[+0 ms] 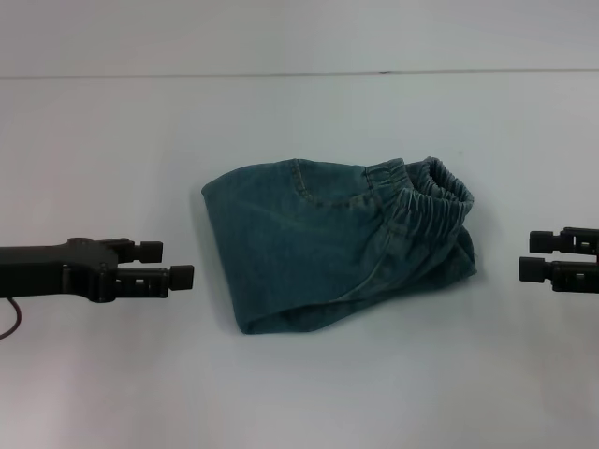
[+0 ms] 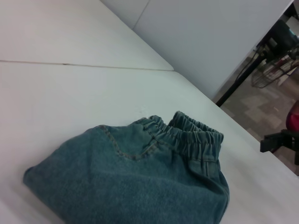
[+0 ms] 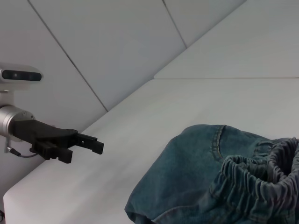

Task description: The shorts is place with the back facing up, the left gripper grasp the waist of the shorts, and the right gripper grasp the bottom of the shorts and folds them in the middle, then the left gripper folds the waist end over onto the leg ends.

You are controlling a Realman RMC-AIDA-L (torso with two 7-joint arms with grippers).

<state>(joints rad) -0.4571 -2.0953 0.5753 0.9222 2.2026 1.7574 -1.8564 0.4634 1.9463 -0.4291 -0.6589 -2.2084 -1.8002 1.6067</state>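
Observation:
The blue denim shorts (image 1: 328,248) lie folded in a compact bundle in the middle of the white table (image 1: 299,393). Their elastic waistband (image 1: 432,190) is bunched on top at the right end, also seen in the left wrist view (image 2: 194,137) and the right wrist view (image 3: 261,179). My left gripper (image 1: 168,263) hovers to the left of the shorts, open and empty, clear of the fabric. My right gripper (image 1: 529,255) hovers to the right of the shorts, open and empty, a short gap from the waistband.
A seam line (image 1: 299,74) crosses the table behind the shorts. The left wrist view shows the table's far edge with floor and furniture legs (image 2: 243,79) beyond. Pale wall panels (image 3: 117,42) stand behind the left arm.

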